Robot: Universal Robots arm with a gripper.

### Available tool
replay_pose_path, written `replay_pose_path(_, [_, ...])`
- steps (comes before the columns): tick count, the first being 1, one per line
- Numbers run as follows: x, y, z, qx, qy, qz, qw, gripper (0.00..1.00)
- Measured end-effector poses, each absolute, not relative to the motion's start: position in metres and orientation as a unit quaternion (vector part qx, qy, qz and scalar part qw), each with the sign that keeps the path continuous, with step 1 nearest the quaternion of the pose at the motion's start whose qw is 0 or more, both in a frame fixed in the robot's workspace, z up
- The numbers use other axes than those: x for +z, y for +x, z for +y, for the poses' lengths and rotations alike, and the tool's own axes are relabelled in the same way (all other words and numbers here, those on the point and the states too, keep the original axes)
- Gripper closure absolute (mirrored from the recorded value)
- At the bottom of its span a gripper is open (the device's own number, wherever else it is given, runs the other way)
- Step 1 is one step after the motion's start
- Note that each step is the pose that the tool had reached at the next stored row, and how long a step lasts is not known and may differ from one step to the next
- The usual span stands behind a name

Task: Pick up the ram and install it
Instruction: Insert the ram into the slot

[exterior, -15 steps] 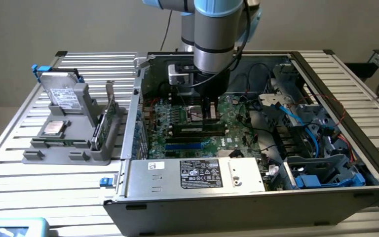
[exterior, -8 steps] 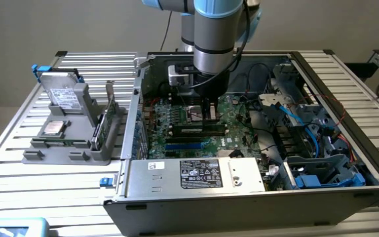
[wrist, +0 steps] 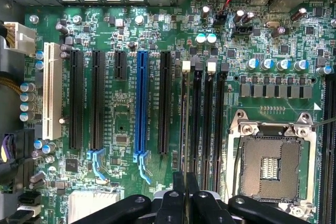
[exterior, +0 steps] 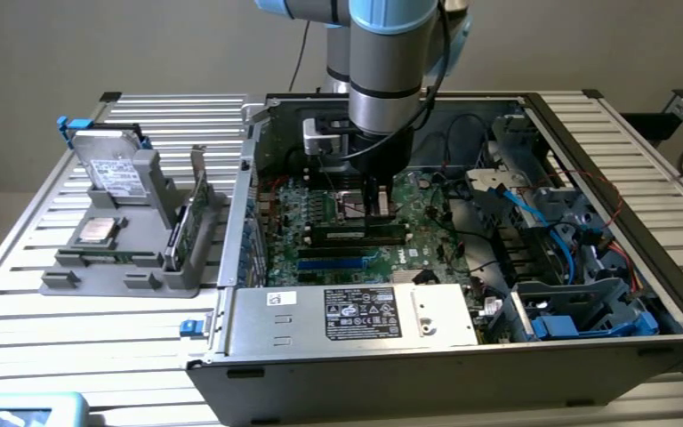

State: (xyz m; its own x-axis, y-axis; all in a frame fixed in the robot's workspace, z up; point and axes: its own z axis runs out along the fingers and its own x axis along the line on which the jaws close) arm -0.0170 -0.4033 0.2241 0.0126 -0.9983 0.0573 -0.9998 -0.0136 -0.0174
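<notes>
The ram [wrist: 184, 124] shows edge-on as a thin strip standing in the memory slot nearest the long black expansion slots, with one end by a white latch [wrist: 185, 67]. My gripper [wrist: 185, 181] sits right over it, its two black fingers [wrist: 178, 187] pressed close together on the stick's upper edge. In the exterior view the gripper [exterior: 375, 212] reaches straight down into the open computer case, onto the dark ram [exterior: 359, 234] lying along the motherboard's slots. Bare black memory slots [wrist: 208, 119] run alongside it.
An open CPU socket [wrist: 273, 161] lies beside the memory slots, and a blue expansion slot [wrist: 140, 103] on the other side. Case walls [exterior: 253, 178], a power supply [exterior: 354, 311] and blue cables [exterior: 543, 213] hem the arm in. A grey rack [exterior: 116, 267] at the exterior view's left holds a hard drive [exterior: 116, 173] and a green card [exterior: 188, 222].
</notes>
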Motion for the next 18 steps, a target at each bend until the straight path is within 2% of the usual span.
replay_pose_path(6, [0.224, -0.017, -0.403, 0.026, 0.711, -0.702, 0.014, 0.85])
replay_pose_path(7, [0.225, -0.017, -0.403, 0.026, 0.711, -0.702, 0.014, 0.79])
replay_pose_path(18, [0.249, -0.008, -0.406, 0.025, 0.711, -0.702, 0.015, 0.79])
